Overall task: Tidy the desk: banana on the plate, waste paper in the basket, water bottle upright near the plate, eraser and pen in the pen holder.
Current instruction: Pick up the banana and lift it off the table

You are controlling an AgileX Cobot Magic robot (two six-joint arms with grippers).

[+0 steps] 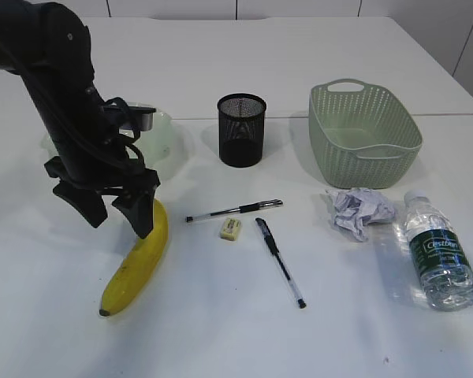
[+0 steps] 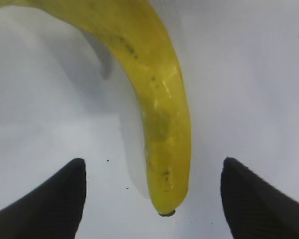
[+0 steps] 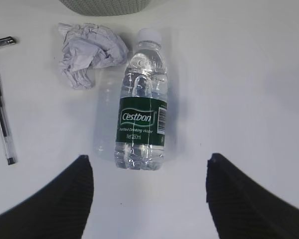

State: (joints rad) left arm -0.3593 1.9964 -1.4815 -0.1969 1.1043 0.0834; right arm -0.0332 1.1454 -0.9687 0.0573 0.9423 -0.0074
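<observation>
- Left gripper (image 1: 117, 211): jaws spread wide, nothing held. Fingers hover above the upper end of the banana (image 1: 137, 263), not touching it.
- Left wrist view: banana (image 2: 159, 104) runs between the two finger tips (image 2: 50, 204), dark end nearest the camera, lying on the desk (image 2: 249, 74).
- Just behind the left gripper: the plate (image 1: 167, 135), pale green, partly hidden by the arm.
- Further out to that gripper's right: eraser (image 1: 230, 228), with two pens (image 1: 235, 210) beside it; beyond those, the pen holder (image 1: 241, 130), upright.
- Right gripper (image 3: 149, 199): jaws spread wide, empty, hovering above the desk.
- Directly ahead of it, between the finger lines: the water bottle (image 3: 142, 119), lying on its side, cap pointing away.
- Ahead and left of it: the waste paper (image 3: 89, 54), just beside the bottle's cap end.
- Farthest ahead: the basket (image 3: 107, 6), only the lower part of its near wall in view.
</observation>
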